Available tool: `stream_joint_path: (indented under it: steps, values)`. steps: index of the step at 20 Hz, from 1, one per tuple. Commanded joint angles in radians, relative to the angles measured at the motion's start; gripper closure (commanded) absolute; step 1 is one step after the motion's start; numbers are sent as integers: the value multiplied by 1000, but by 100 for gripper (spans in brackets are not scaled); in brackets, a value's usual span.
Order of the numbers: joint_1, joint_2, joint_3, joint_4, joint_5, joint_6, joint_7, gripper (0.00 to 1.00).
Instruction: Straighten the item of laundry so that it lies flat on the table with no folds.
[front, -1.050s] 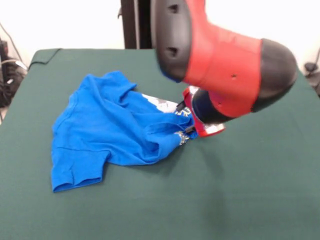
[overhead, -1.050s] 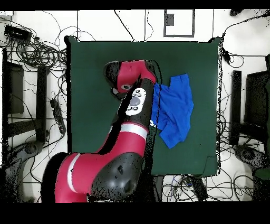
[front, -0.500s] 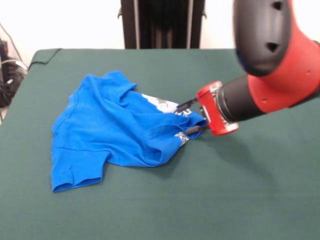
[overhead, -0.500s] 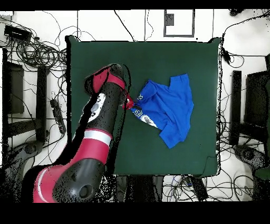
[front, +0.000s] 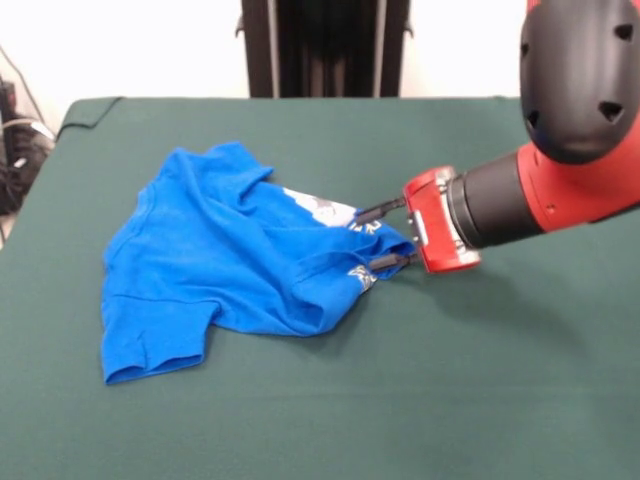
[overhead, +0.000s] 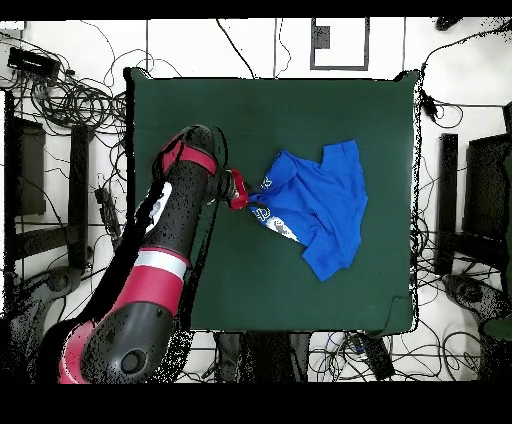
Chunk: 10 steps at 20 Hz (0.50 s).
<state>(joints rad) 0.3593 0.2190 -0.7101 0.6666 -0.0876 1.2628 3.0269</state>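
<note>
The item of laundry (front: 220, 255) is a bright blue T-shirt lying crumpled on the green table (front: 500, 380), left of centre. Folds run across its right half, and a strip of white print shows there. My gripper (front: 381, 238) reaches in sideways from the right, low over the table, and stands open. Its two dark fingers (front: 372, 212) straddle the shirt's bunched right edge. In the overhead view the gripper (overhead: 250, 191) meets the left tip of the shirt (overhead: 325, 205), which lies on the right half of the table (overhead: 200, 110).
The red and black arm (front: 570, 150) crosses the right side of the front view above the table. Cables and dark stands (overhead: 60, 100) surround the table on the floor in the overhead view.
The arm has swung away from over the shirt, so its big elbow no longer hides the cloth. The gripper has shifted slightly away from the shirt's middle. The shirt's shape is almost the same.
</note>
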Motion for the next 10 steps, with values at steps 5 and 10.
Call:
stream_joint_path:
  steps: [5,10]
  values:
    - [22,143,35,-57,26,-115,324,0]
    - [40,178,-48,-139,46,66,383,0]
